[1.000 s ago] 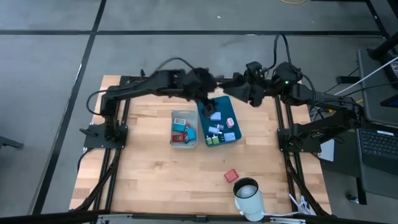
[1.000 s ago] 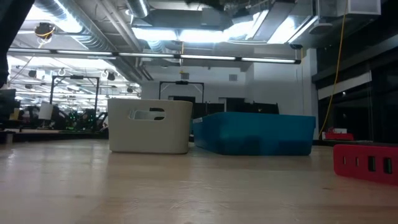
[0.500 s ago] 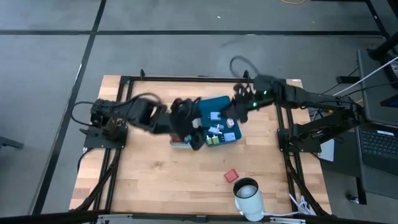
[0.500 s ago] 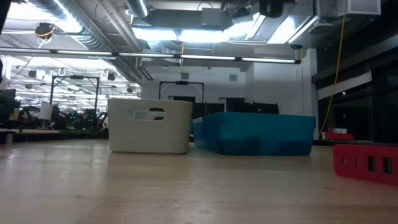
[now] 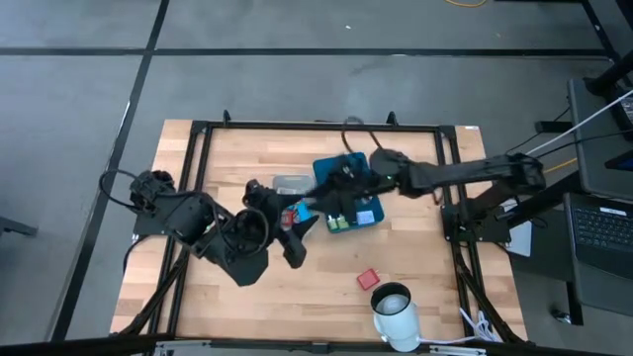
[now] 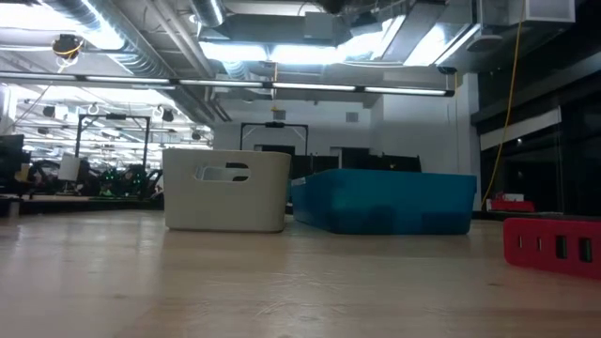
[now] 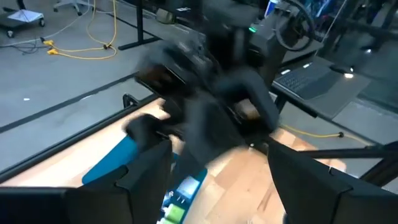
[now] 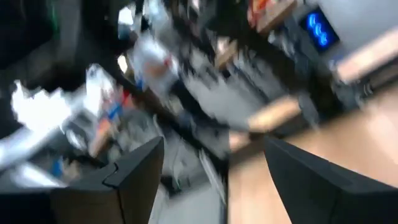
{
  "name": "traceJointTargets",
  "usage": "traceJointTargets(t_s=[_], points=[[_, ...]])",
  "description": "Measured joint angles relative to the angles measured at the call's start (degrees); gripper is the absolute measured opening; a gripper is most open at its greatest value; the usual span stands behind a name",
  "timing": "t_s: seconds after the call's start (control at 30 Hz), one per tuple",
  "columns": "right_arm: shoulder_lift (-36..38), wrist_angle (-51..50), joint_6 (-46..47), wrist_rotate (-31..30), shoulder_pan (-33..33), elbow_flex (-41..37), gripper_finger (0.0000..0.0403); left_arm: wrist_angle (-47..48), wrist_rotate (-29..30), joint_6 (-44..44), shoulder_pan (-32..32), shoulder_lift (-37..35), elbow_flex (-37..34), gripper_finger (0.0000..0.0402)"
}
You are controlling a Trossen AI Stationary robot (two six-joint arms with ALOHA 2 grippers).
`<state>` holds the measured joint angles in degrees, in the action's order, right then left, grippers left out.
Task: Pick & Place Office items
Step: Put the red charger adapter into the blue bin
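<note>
Small colourful office items lie in the teal tray (image 5: 364, 203), among them green and white pieces (image 5: 341, 222), and red and blue ones show in the grey bin (image 5: 289, 183). One red piece (image 5: 368, 279) rests flat on the wood near the table's front right. My left gripper (image 5: 297, 245) hovers open just in front of the bin, with nothing between its fingers (image 7: 149, 168). My right gripper (image 5: 321, 188) hangs open above the tray's left end and the bin, also empty. In the low view neither gripper shows.
A white cylindrical cup (image 5: 396, 309) stands at the front right, beside the red piece. Bin (image 6: 225, 188) and tray (image 6: 385, 200) stand side by side at the table's middle. Bare wood lies to the front left. A laptop (image 5: 603, 222) sits off the table's right edge.
My left gripper has swung from above the tray's far end toward the table's near edge, past the bin, rolling its wrist. My right gripper has come from above the tray's far edge leftward and down over the tray. The bin, tray and items have stayed put.
</note>
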<state>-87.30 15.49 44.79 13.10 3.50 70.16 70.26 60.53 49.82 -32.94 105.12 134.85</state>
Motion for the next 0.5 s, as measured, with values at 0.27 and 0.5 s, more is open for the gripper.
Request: traceJointTargets(t_s=[0.27,0.5], points=[[-12.50,8.16,6.78,7.04,2.15,14.48,0.0271,6.44,2.92,1.67,-5.98,0.24,0.02,0.0259],[-14.78,-20.56,-11.66,6.32,5.66,27.55,0.0105,15.50,5.62,9.51,-13.09,0.15,-0.08,0.0248]])
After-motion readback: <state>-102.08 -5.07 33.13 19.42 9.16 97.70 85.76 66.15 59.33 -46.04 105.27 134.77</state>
